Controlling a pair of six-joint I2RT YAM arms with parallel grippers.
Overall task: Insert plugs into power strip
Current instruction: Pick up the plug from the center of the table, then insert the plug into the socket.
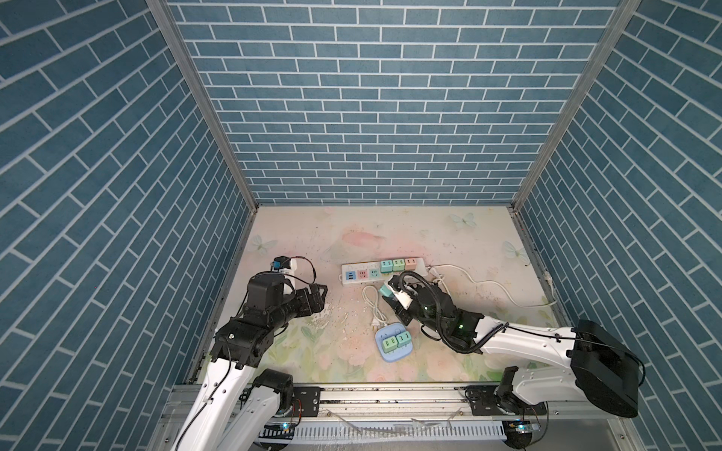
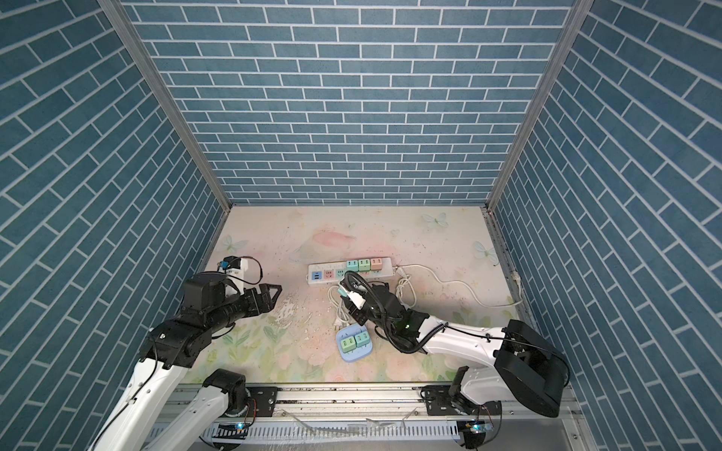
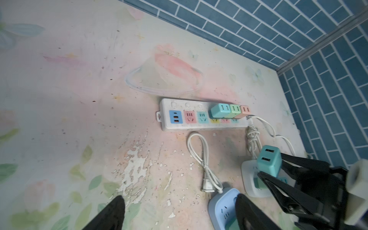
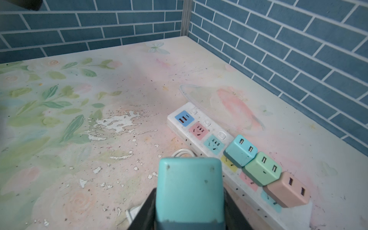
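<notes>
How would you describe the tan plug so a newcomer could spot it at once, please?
On the table lies a long white strip. In a row at one end stand a teal plug, a green plug and, outermost, the tan plug: the only tan one.

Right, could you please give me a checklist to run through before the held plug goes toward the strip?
1. Grip on the teal plug in the right jaws: ok.
2. Free slots on the power strip: ok, pink socket and teal socket.
3. Plug's prongs aimed at the strip: cannot tell, hidden.
4. Left jaws open and well away from the strip: ok.
5. White cord off the sockets, lying beside the strip: ok.
</notes>
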